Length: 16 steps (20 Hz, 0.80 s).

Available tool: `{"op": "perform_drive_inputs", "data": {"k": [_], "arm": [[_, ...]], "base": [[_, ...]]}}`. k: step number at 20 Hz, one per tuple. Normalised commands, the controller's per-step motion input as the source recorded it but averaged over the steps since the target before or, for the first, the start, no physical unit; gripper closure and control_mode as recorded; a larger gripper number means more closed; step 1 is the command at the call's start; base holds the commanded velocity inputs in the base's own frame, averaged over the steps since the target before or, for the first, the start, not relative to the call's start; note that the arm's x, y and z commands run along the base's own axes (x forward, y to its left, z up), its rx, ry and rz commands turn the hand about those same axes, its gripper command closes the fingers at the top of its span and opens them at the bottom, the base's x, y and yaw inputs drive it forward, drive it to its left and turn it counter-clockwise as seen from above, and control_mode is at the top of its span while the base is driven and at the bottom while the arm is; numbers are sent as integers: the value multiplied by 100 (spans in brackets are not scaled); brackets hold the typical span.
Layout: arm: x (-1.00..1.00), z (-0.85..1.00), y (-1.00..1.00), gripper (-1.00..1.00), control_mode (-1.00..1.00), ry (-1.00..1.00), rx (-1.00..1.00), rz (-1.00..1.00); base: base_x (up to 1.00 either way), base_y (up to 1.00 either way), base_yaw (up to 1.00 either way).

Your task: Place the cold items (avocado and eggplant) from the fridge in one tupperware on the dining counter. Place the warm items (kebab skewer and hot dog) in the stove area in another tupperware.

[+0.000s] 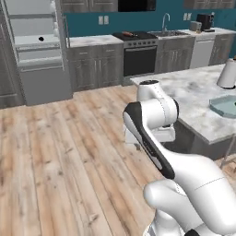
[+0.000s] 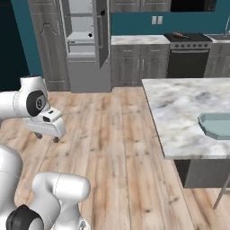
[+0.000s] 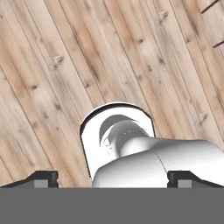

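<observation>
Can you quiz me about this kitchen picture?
1. True or false: the fridge door is open.
2. What is the gripper holding? A) an avocado B) nothing C) a hot dog
3. Fill in: the tupperware sits on the ____.

Key: 1 true. 2 B: its fingers are wide apart over bare floor. 3 counter.

floor (image 3: 65, 65): matt knotty wood planks. dining counter (image 2: 179, 108): smooth veined marble. tupperware (image 2: 218, 126): translucent bluish plastic. stove (image 1: 138, 57): dark glossy front.
</observation>
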Motion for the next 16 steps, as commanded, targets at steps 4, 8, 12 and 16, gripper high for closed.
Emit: {"op": "perform_drive_inputs", "data": {"k": [4, 8, 12, 16], "arm": [[0, 0, 0, -100, 100, 0, 0, 0], [0, 0, 0, -100, 100, 0, 0, 0], [0, 0, 0, -100, 100, 0, 0, 0], [0, 0, 0, -100, 100, 0, 0, 0]], "base": [[68, 100, 0], [70, 100, -21], [63, 100, -27], [49, 100, -30]]}}
